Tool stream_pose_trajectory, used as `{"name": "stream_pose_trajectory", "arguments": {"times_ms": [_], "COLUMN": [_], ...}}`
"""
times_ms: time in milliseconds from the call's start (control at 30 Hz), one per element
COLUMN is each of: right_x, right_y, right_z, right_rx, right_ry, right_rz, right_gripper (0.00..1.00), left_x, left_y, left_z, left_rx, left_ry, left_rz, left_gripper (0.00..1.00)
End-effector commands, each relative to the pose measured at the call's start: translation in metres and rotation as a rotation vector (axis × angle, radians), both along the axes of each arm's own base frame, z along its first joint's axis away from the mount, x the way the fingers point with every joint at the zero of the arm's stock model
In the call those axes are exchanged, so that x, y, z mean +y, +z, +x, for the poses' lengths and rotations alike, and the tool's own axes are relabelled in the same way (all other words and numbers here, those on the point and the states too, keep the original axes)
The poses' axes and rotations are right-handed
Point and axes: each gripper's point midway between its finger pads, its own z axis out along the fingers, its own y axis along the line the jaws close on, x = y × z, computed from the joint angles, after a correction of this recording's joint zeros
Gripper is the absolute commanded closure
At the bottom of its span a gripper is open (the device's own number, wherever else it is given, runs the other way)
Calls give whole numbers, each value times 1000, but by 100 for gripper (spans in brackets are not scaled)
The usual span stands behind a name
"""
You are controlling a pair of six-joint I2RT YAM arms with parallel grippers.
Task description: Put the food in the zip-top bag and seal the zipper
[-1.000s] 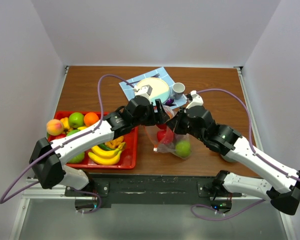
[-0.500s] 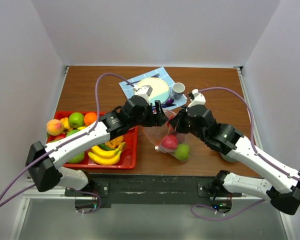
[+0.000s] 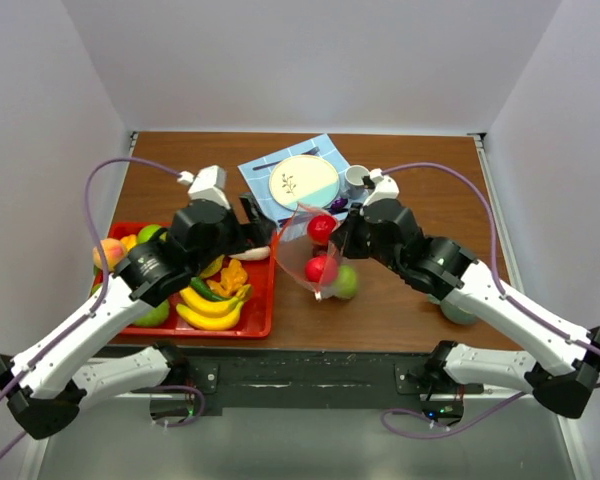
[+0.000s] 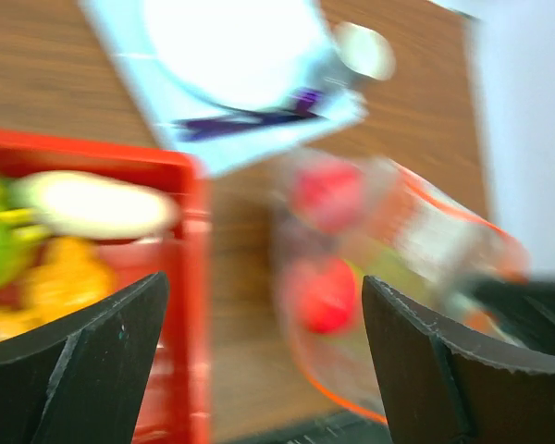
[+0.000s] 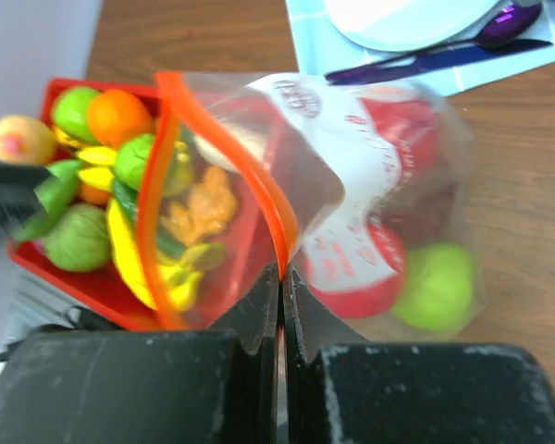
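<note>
Tightly on zip-top bag (image 5: pixel 347 199); right gripper (image 5: pixel 280 282)

We had a left arm (image 3: pixel 80 335) and a right arm (image 3: pixel 520 320) built of white shells between black joints. A purple cable (image 3: pixel 91 195) looped off each wrist. The left gripper (image 4: pixel 261 280) and right gripper (image 5: pixel 279 273) bore matt black fingers, scuffed grey at the edges.
</note>
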Motion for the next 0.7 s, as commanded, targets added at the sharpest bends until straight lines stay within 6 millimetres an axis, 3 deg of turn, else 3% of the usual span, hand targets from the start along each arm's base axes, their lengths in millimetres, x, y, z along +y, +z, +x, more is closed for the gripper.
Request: {"name": "stream_pose_trajectory", "arguments": {"times_ms": [0,67,133,167,233,267,367,667], "right_x": [-38,-58,-57,-45,-33,-28,-34,-42], "right_y": [30,45,55,52,48,33,12,6], "right_z": [28,39,39,31,27,21,20,14], "right_rx": [-82,-79,-97,-69,-46,-13,14,11], "right_ry": [-101,-105,-94,-24,12,38,13,4], "right_rz": [-32,42,64,95,151,152,128,108], "right_gripper": [100,100,100,100,100,100,100,100], "left_x": [89,118,144,152,151,154,160,166], "left_y": [-57,-74,-84,-91,-96,-105,-124,-153], "left_z": [17,18,18,19,26,29,38,53], "left_rx": [107,136,151,167,168,187,241,288], "left_ry": [311,431,548,586,592,600,630,658], "left_rz": [189,247,299,307,294,312,359,429], "left_gripper": [9,9,4,5,4,4,3,1]}}
